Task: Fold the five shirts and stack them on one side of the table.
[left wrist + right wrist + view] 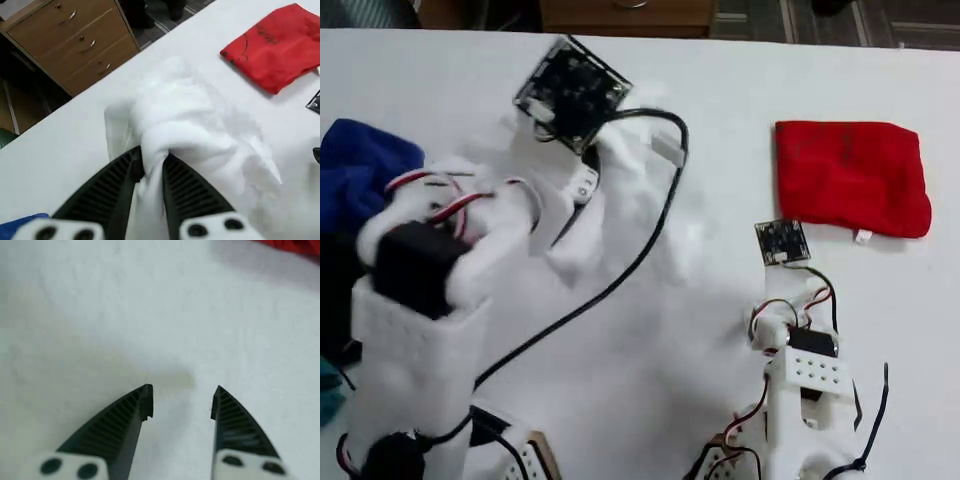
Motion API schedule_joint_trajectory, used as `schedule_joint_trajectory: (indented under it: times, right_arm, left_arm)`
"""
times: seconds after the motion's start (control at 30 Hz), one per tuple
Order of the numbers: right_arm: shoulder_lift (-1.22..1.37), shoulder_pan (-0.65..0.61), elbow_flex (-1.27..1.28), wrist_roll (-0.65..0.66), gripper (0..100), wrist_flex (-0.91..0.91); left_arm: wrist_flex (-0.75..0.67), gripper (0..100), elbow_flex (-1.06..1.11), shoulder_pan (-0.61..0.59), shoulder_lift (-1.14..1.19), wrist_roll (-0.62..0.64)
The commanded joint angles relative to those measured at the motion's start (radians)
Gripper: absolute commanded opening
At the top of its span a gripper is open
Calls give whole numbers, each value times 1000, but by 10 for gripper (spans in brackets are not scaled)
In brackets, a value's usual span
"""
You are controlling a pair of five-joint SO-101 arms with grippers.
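Note:
A crumpled white shirt lies bunched on the white table, left of centre. My left gripper is shut on a fold of it, and the cloth bulges out beyond the fingertips. From above, the white shirt spreads beneath the left arm's wrist board. A folded red shirt lies flat at the far right, also in the left wrist view as the red shirt. My right gripper is open just above bare table, near the red shirt. A blue shirt is heaped at the left edge.
A black cable runs across the middle of the table from the left arm. The right arm stands at the front right. Dark cloth and something teal lie at the left edge. A wooden drawer cabinet stands beyond the table.

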Motion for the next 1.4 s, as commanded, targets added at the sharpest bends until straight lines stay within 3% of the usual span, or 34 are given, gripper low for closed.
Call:
schedule_joint_trajectory:
  times: [0.0, 0.1, 0.23, 0.37, 0.5, 0.6, 0.7, 0.9, 0.97, 1.07, 1.23, 1.37]
  right_arm:
    - [-28, -4, -5, -6, 191, -19]
    - [-28, -4, -5, -6, 191, -19]
    - [-28, -4, -5, -6, 191, -19]
    - [-28, -4, -5, -6, 191, -19]
    - [-28, -4, -5, -6, 191, -19]
    - [-28, -4, -5, -6, 191, -19]
    - [-28, -4, -5, -6, 191, -19]
    - [-28, -4, -5, -6, 191, -19]
    - [-28, -4, -5, -6, 191, -19]
    - [-28, -4, -5, -6, 191, -19]
    - [-28, -4, -5, -6, 191, -19]
    - [-28, -4, -5, -6, 191, -19]
  left_arm:
    - [-86, 26, 220, -28, -18, 2]
    - [-256, 27, 513, -87, -18, 0]
    - [-589, 59, 848, -227, -18, -43]
    - [-850, 194, 1013, -382, -18, -86]
    - [-924, 195, 1046, -514, -25, -89]
    - [-891, 196, 1015, -577, -28, -89]
    - [-766, 197, 958, -583, -28, -89]
    - [-301, 197, 780, -459, -28, -189]
    - [-183, 198, 736, -405, -28, -163]
    - [-104, 199, 719, -324, -20, 6]
    - [-106, 199, 720, -253, -18, 499]
    - [-107, 199, 789, -167, -18, 562]
